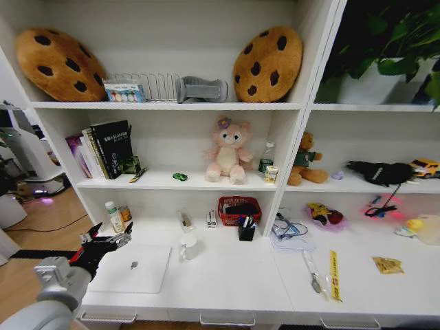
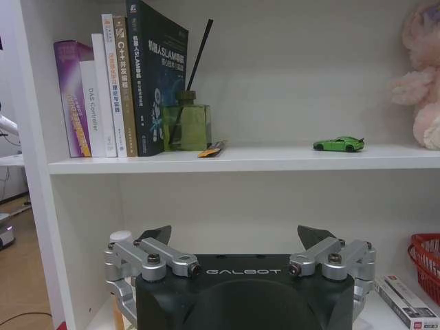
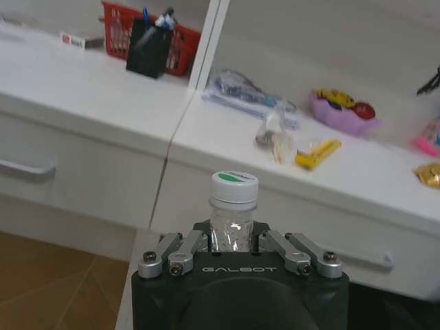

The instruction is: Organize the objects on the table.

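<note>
My left gripper (image 1: 110, 240) hovers open over the left end of the white table (image 1: 227, 285), just above the far left corner of the closed silver laptop (image 1: 130, 268). In the left wrist view its fingers (image 2: 237, 237) are spread with nothing between them, facing the shelf where the green toy car (image 2: 338, 144) sits. The car (image 1: 179, 177) stands beside a pink plush. My right gripper (image 3: 232, 237) is shut on a clear bottle (image 3: 234, 192) with a white and green cap, held low in front of the table's edge (image 3: 172, 148). Pens stand in a black holder (image 1: 246, 230).
A white mug (image 1: 188, 247) stands right of the laptop, with a red basket (image 1: 239, 210) behind the holder. Two small bottles (image 1: 115, 216) are close to my left gripper. Papers (image 1: 292, 237), a yellow ruler (image 1: 334, 273) and a purple bowl (image 3: 344, 113) lie on the right half.
</note>
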### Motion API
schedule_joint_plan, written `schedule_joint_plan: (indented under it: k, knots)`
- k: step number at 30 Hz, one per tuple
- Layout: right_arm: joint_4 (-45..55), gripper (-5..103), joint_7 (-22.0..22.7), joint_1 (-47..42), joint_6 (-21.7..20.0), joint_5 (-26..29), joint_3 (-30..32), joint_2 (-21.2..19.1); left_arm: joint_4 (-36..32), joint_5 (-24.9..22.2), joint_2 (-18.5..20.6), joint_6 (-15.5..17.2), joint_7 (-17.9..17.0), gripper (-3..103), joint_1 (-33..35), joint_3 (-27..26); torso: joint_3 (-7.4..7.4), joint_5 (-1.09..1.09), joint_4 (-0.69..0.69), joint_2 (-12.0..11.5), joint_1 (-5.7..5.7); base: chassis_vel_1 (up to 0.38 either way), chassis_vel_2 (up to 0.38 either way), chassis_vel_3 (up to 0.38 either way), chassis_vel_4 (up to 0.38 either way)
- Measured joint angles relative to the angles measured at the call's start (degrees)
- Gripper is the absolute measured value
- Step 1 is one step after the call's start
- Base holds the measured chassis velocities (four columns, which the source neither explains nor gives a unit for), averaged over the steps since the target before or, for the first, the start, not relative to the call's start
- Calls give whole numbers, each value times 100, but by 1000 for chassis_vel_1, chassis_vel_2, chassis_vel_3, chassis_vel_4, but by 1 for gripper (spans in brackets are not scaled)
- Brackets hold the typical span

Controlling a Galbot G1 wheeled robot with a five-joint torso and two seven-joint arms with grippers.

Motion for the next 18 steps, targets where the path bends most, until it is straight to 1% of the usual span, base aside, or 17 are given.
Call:
schedule_joint_plan:
  k: [1, 3, 4, 6, 7, 9, 10, 12, 18]
  knots:
    - [0, 27, 0, 0, 0, 0, 0, 0, 0, 0, 0, 0, 0, 100, 0, 0, 0, 0, 0, 0, 0, 0, 0, 0, 0]
    - [-1117, 27, 78, 619, -15, -131, -43, -39, 0, 0, 0, 0, 0, 100, -1, 0, 0, 0, 0, 0, 0, 0, 0, 0, 0]
    - [-1117, 27, 78, 619, -15, -131, -43, -39, 0, 0, 0, 0, 0, 100, -1, 0, 0, 0, 0, 0, 0, 0, 0, 0, 0]
    - [-1852, 27, 120, 1070, -69, -89, -101, -81, 0, 0, 0, 0, 0, 100, 0, 0, 0, 1, 0, -1, 0, 0, 0, 0, 0]
    - [-1852, 27, 120, 1070, -69, -89, -101, -81, 0, 0, 0, 0, 0, 100, 0, 0, 0, 1, 0, -1, 0, 0, 0, 0, 0]
    - [-2363, 27, 117, 1461, -21, 9, -108, -105, -1, 0, 0, 0, 0, 100, 0, 0, 0, 2, 0, -1, 0, 0, 0, 0, 0]
    - [-2363, 27, 117, 1461, -21, 9, -108, -105, -1, 0, 0, 0, 0, 100, 0, 0, 0, 2, 0, -1, 0, 0, 0, 0, 0]
    - [-2702, 27, 77, 1766, 59, 173, -134, -141, 0, 0, 0, 0, 0, 100, 0, 0, 0, 0, 1, -1, 0, 0, 0, 0, 0]
    - [-3054, 27, -31, 2124, 140, 387, -219, -215, -1, 0, 0, 0, 0, 100, 0, 0, 1, 1, 1, -1, 1, 0, 0, 0, 0]
